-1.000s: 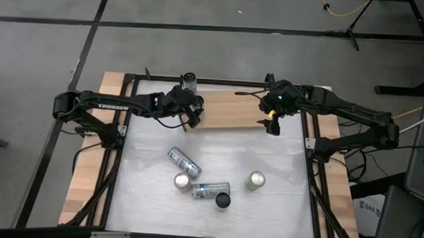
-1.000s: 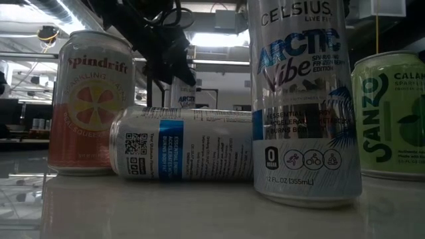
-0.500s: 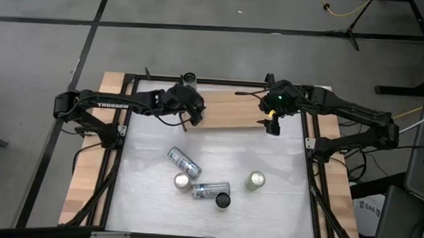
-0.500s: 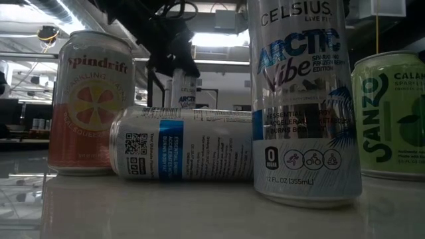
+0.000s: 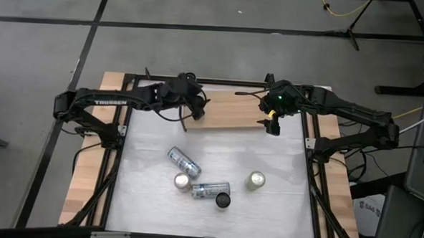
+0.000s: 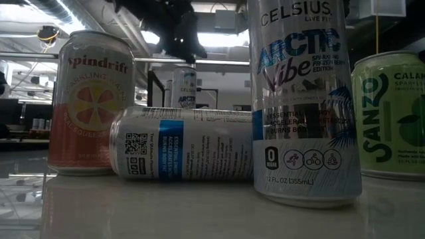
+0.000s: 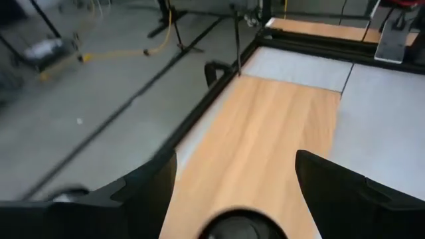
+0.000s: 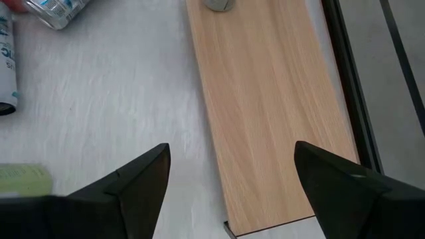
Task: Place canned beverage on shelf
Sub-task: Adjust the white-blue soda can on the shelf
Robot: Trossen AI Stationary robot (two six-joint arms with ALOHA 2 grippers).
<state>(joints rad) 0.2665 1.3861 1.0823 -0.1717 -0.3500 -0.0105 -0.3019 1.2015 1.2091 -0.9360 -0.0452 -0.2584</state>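
White tabletop (image 5: 282, 165) holds the shelf (image 5: 230, 109) at 12 o'clock, one can (image 6: 184, 86) standing free at its 9 o'clock end under the half-open, empty left gripper (image 7: 236, 166), while the right gripper (image 8: 232, 159) waits open and empty, so next probably comes fetching a spare can (image 5: 183, 161) near 6 o'clock.

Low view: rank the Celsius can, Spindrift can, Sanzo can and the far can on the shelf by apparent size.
1. Celsius can, upright, top cropped.
2. Spindrift can.
3. Sanzo can, cut off at the frame edge, so its order against Spindrift is unsure.
4. Far can, smallest, though mostly from distance.
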